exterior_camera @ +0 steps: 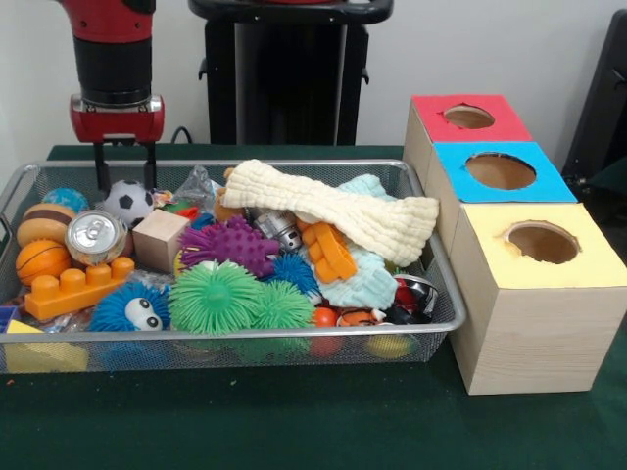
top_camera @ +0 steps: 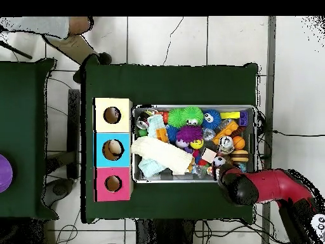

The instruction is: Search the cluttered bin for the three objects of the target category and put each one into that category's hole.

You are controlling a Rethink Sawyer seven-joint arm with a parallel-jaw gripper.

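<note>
A wire bin (exterior_camera: 245,338) holds a heap of toys: a cream cloth (exterior_camera: 338,206), a purple spiky ball (exterior_camera: 233,243), green spiky balls (exterior_camera: 216,297), a blue fuzzy ball with eyes (exterior_camera: 132,308), a soda can (exterior_camera: 95,237), a wooden cube (exterior_camera: 160,238), an orange brick (exterior_camera: 78,286) and a small soccer ball (exterior_camera: 127,201). My gripper (exterior_camera: 125,176) hangs open over the bin's far left corner, just behind the soccer ball, holding nothing. In the overhead view the gripper (top_camera: 227,178) sits at the bin's (top_camera: 193,107) lower right edge.
Three wooden boxes stand in a row beside the bin, each with a round hole on top: red (exterior_camera: 431,108), blue (exterior_camera: 460,186) and yellow (exterior_camera: 529,323). An object shows inside the blue box's hole (top_camera: 113,149). A person's leg (top_camera: 79,44) is beyond the table.
</note>
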